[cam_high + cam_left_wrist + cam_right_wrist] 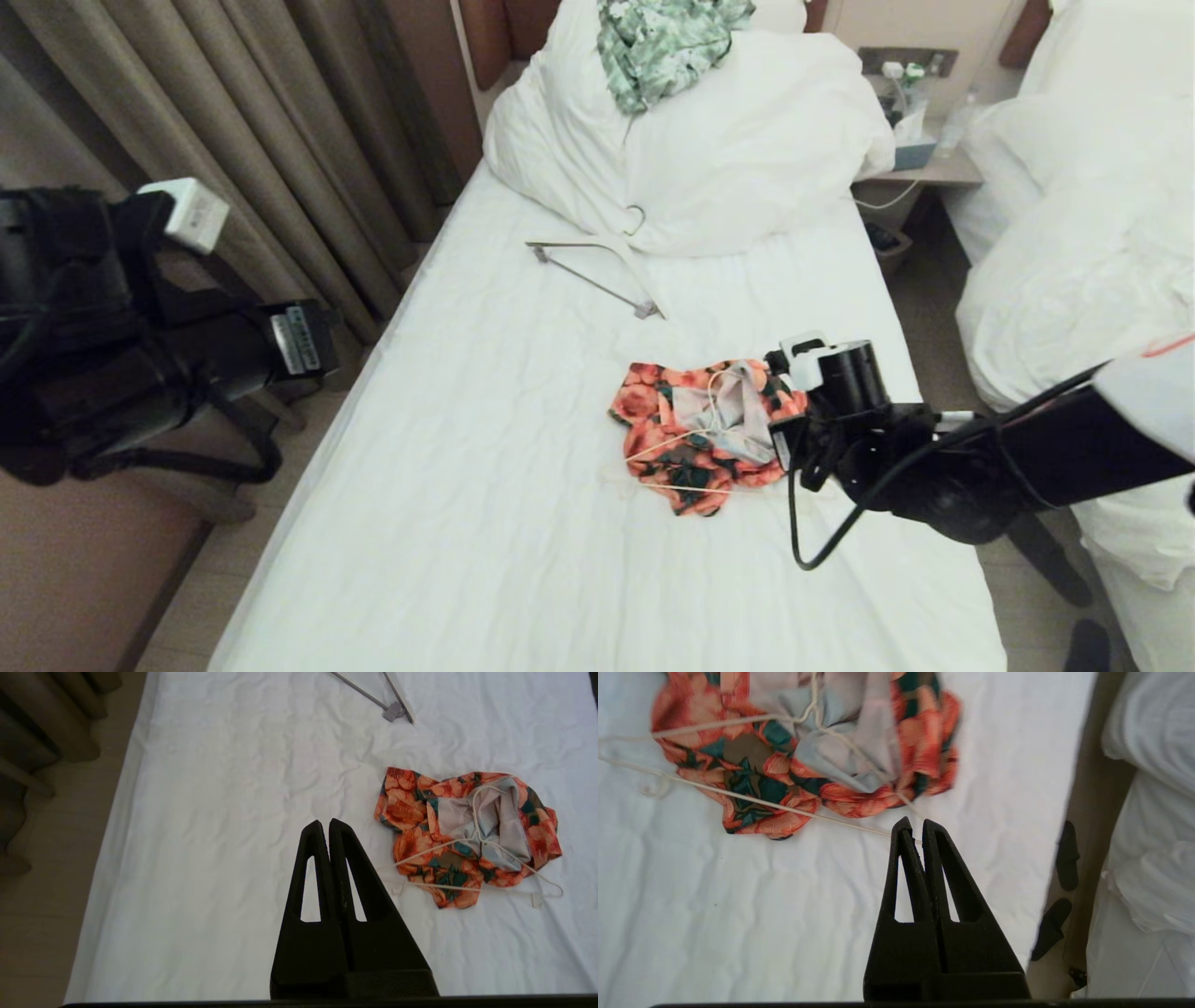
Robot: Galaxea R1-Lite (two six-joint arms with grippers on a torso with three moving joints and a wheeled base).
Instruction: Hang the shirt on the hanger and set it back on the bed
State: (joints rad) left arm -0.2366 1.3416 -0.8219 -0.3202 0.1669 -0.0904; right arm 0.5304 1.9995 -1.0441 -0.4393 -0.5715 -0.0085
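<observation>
Shirt: the shirt lies crumpled on the bed, a little right of the middle; orange flowers and dark leaves outside, pale lining turned up in the centre.
Hanger: the hanger lies on top of the shirt, its thin cream frame across the cloth and one arm reaching out onto the sheet; the shirt is bunched beneath it, not spread over its shoulders.
Head view only: the big pillows at the head of the bed, a green-and-white garment heaped on them, a second, thicker hanger just below them, the curtain on my left and the neighbouring bed on my right.
Left wrist view only: the whole shirt and hanger seen in one piece, unblocked; my left gripper hangs over bare sheet, well apart from them, fingers pressed together, holding nothing.
Right wrist view only: my right gripper pressed together, tips right at the thin end of the hanger's arm by the shirt's edge; whether the wire is pinched or only touched I cannot tell; the gap of floor between the two beds shows here.
Right arm in the head view: it reaches in from the right, just beside the shirt, covering its right edge.
</observation>
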